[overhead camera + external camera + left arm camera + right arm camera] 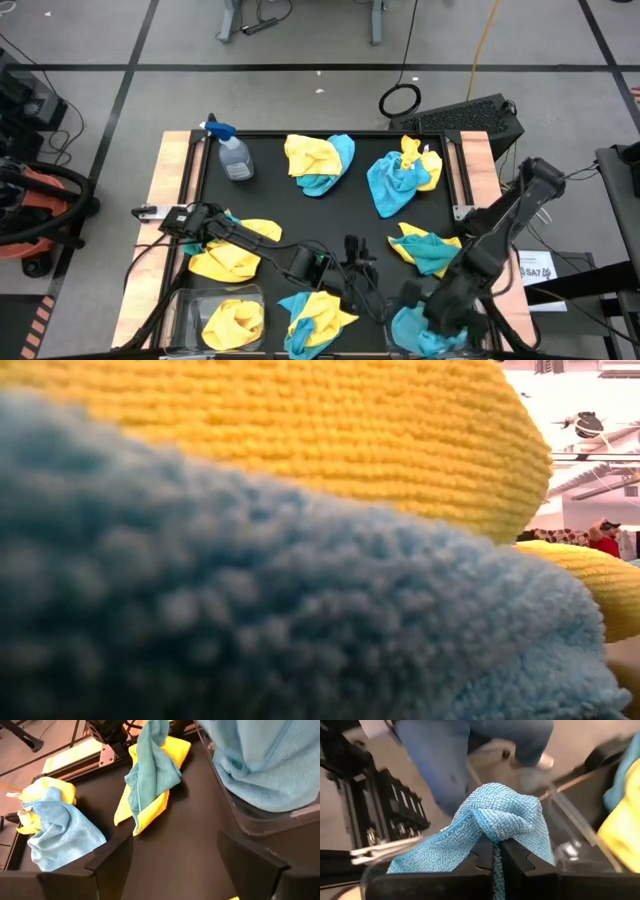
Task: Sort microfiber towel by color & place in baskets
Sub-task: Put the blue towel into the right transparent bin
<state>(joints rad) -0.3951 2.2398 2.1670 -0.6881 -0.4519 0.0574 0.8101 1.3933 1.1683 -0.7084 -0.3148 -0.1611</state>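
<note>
I can read some writing on a white label beside the table's right edge. My right tool (pixel 495 851) pinches a fuzzy turquoise towel (pixel 492 822) over the clear basket (pixel 400 325) at lower right; my left tool (pixel 362 285) is spread above the counter (pixel 270 200).

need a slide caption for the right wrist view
Right end effector shut on a turquoise blue fuzzy microfiber towel, above a clear plastic basket.

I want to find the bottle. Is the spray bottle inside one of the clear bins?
No, the spray bottle stands on the black mat at the table's far left, away from the bins at the near edge.
</note>
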